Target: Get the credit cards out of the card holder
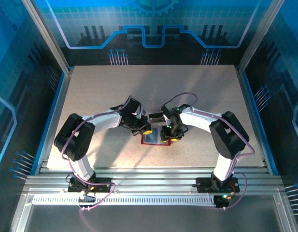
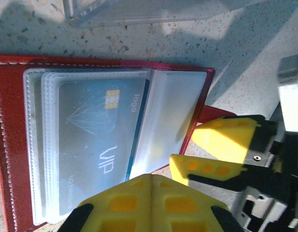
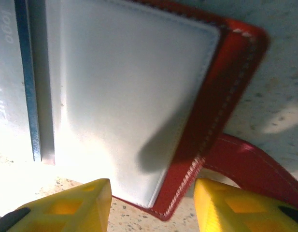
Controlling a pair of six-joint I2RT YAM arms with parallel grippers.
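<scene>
The red card holder [image 1: 154, 143] lies open on the table between both arms. Its pale grey pockets [image 2: 168, 111] face up. A grey-blue credit card [image 2: 95, 135] printed "VIP" sits in the clear sleeves, and its blue edge [image 3: 28, 87] shows in the right wrist view. My left gripper [image 2: 151, 181] is shut with nothing between its fingers, its tips above the holder. My right gripper [image 3: 152, 188] is open and straddles the holder's corner [image 3: 187, 193] next to the red clasp tab [image 3: 250, 164], with a gap on each side. Its yellow fingers [image 2: 221, 140] show beside the holder.
A clear plastic tray [image 1: 155, 117] stands just beyond the holder, and its wall [image 2: 139, 12] shows at the top of the left wrist view. The speckled tabletop [image 1: 139, 87] stretches bare behind it. Metal rails [image 1: 149, 176] run along the near edge.
</scene>
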